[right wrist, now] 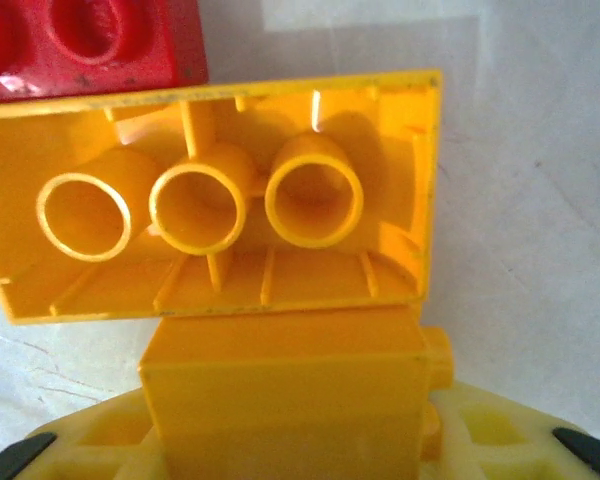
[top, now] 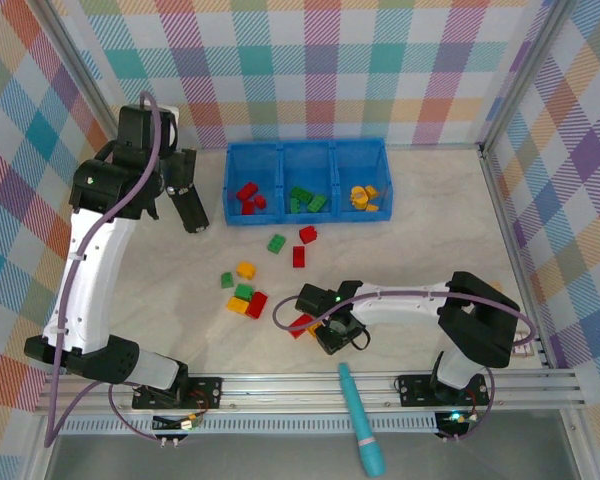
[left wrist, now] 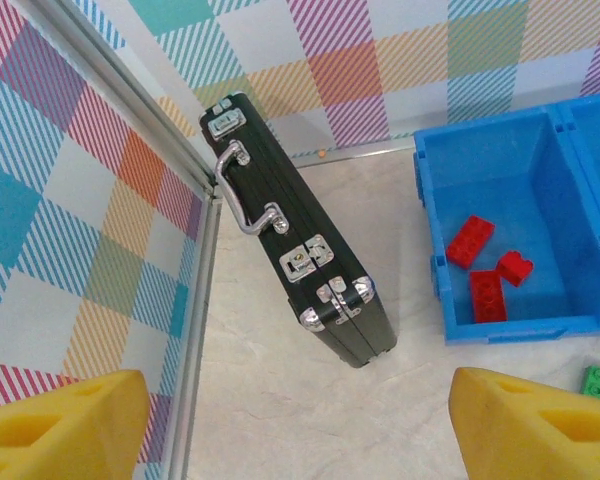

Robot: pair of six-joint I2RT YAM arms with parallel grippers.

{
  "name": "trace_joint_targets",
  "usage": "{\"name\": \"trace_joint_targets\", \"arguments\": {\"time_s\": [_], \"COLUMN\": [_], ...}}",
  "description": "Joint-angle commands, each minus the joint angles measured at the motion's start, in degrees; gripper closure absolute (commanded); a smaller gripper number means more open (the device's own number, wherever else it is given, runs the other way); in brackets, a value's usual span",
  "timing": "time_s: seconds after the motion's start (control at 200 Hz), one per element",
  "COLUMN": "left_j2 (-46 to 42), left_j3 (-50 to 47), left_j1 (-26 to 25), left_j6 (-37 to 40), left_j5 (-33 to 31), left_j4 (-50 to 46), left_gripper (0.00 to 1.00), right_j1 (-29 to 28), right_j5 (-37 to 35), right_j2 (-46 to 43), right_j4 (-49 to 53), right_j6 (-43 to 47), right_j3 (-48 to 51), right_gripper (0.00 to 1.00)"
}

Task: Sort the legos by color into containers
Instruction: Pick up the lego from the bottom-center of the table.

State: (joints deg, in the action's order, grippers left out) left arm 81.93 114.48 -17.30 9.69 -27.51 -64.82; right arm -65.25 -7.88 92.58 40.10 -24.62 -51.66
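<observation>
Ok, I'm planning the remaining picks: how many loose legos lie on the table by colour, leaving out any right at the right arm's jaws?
Red legos: 3
Green legos: 3
Yellow legos: 2
Total: 8

A robotics lab test cell: a pale tabletop (top: 430, 230) boxed in by plaid-printed backdrop panels (top: 310, 60) on the left, right and far sides, an aluminium rail (top: 310, 385) along the near edge, and the left arm (top: 92, 260) and right arm (top: 405, 297) bolted to it.
</observation>
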Motion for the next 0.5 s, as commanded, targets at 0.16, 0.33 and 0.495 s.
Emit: {"name": "trace_joint_targets", "arguments": {"time_s": [0.16, 0.33, 0.495], "left_j2": [-7.31, -12.23, -14.88], "left_j3": [-9.54, -17.52, -23.4], "left_j1": [0.6, 0.6, 0.6], "left_j6": [7.93, 11.09, 12.3], "left_j5": [4.21, 4.97, 5.25], "left_j4": [5.75, 7.66, 8.28], "left_gripper": [0.15, 0.14, 0.13], "right_j1": [5.62, 14.49, 23.34], "right_j5": [-4.07, -3.29, 0.04], "right_j2": [-5.17, -7.27, -5.58], "right_j4": [2.62, 3.18, 4.76], "right_j6": [6.41, 13.62, 20.16], "right_j3": [-8.02, -14.58, -22.38], "right_gripper": [0.62, 0.63, 0.62]}}
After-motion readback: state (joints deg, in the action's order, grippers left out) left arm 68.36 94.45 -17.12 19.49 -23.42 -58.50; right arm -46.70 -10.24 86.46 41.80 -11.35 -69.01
